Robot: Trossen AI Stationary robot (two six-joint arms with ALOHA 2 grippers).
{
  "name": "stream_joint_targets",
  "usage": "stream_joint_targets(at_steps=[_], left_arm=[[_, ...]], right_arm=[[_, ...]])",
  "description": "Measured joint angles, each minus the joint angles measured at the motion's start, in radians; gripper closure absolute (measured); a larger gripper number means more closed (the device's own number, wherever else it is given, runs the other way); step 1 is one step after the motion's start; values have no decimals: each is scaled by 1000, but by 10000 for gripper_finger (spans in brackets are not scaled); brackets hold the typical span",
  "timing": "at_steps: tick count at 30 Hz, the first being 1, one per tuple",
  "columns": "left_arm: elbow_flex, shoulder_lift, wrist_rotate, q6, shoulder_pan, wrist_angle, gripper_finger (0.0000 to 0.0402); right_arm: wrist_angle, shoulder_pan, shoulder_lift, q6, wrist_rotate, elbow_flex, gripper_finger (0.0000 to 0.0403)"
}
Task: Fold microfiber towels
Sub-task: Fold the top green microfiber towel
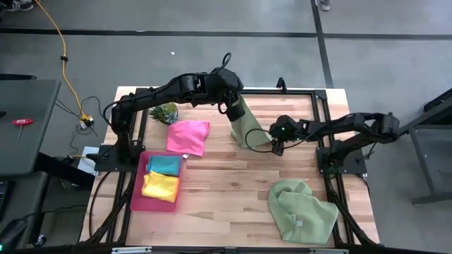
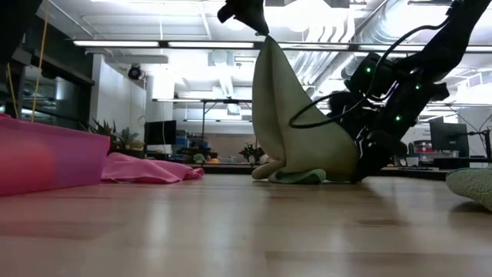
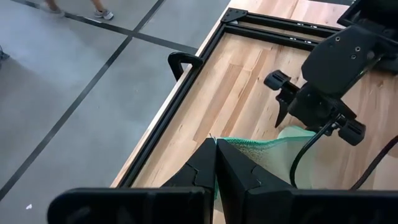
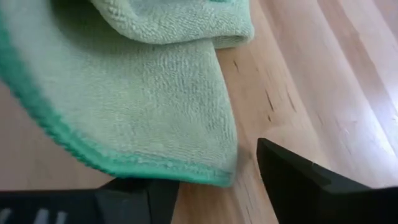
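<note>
A pale green towel (image 1: 247,127) hangs from my left gripper (image 1: 236,106), which is shut on its top, high above the table's far middle. The towel's lower part (image 2: 296,173) rests bunched on the table. My right gripper (image 1: 275,146) is open and low at the towel's right side, with a hemmed lower corner (image 4: 186,165) between its fingers. A second pale green towel (image 1: 302,210) lies crumpled at the near right. A hot pink towel (image 1: 188,136) lies flat left of centre. Teal (image 1: 164,164) and yellow (image 1: 161,186) towels lie in the pink tray (image 1: 138,185). My left gripper pinches the towel's top corner by its hemmed edge (image 3: 239,144) between its two shut fingers, coming from above. The towel hangs below in a taut tent shape (image 2: 277,108), its lower part on the table. My right gripper: the corner lies by one finger (image 4: 143,193); I cannot tell whether they touch.
A small spiky plant (image 1: 167,111) stands at the far left, beside the pink towel. The table's black frame rail (image 3: 186,106) runs along the far edge. Bare wood (image 1: 226,190) lies in the near middle, between the tray and the crumpled towel.
</note>
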Motion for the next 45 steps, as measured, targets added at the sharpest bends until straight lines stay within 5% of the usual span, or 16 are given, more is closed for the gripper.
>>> stream_joint_targets(at_steps=[9,20,30,45], left_arm=[[33,0,-15,18,32,-18,401],[218,-3,-122,117,141,-139,402],[249,-3,-191,195,306,-136,402],[249,-5,-116,155,339,-194,402]], right_arm=[[-140,-9,-55,113,44,66,390],[-617,-130,-181,-67,74,512,401],[-837,-332,-181,-244,129,927,402],[-1053,-420,-182,-321,189,1077,403]])
